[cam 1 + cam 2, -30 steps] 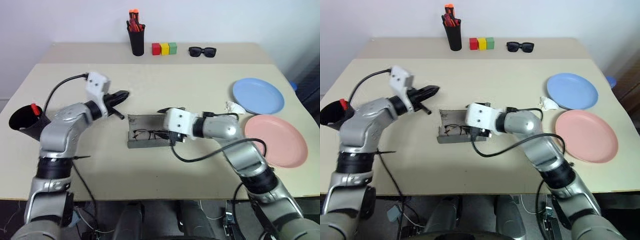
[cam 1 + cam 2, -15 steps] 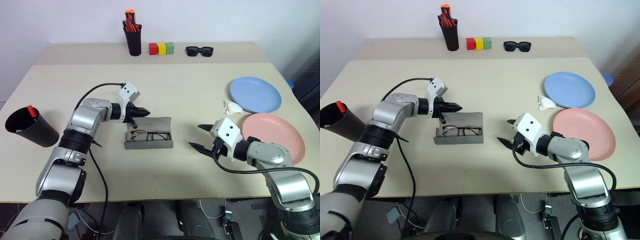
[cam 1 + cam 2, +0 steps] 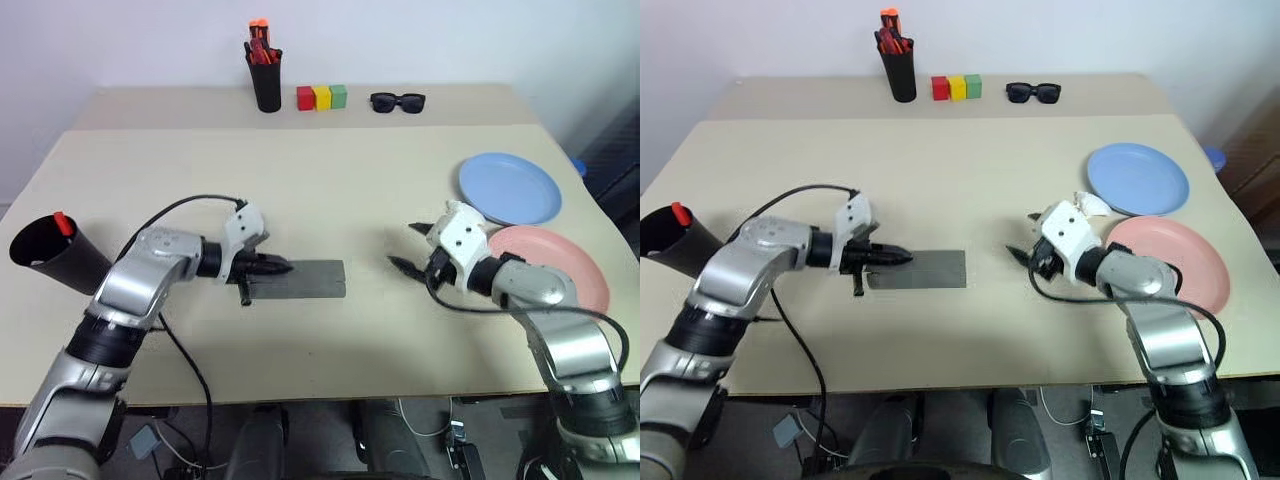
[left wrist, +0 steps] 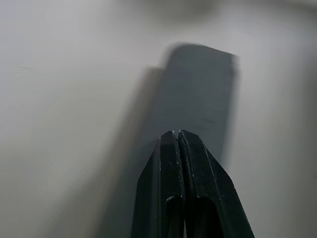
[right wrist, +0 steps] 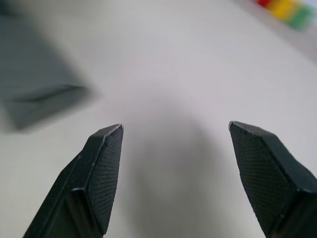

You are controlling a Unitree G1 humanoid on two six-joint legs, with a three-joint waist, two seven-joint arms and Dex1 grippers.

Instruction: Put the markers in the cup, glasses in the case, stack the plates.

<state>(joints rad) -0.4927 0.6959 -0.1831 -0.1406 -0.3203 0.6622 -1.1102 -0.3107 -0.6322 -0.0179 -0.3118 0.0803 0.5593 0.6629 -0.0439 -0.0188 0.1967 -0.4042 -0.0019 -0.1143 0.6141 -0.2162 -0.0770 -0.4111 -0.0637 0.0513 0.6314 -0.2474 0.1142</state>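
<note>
The grey case (image 3: 305,279) lies shut and flat at the table's middle, so the glasses are hidden. My left gripper (image 3: 283,267) is shut and empty, its tip over the case's left end; the left wrist view shows the shut fingertips (image 4: 177,135) above the case (image 4: 203,84). My right gripper (image 3: 404,246) stands open and empty between the case and the pink plate (image 3: 570,280). The blue plate (image 3: 510,188) lies just behind the pink one, the two apart. The black cup (image 3: 50,258) leans at the far left with a marker's red tip (image 3: 63,222) sticking out.
At the back stand a narrow black pen holder (image 3: 266,78) with orange-red pens, three coloured blocks (image 3: 322,97) and black sunglasses (image 3: 398,101). A small white crumpled thing (image 3: 1095,203) lies between the right gripper and the blue plate.
The case's flap has come down over the glasses. My left gripper sank and drew back to the case's left end. My right gripper swung right, away from the case toward the plates.
</note>
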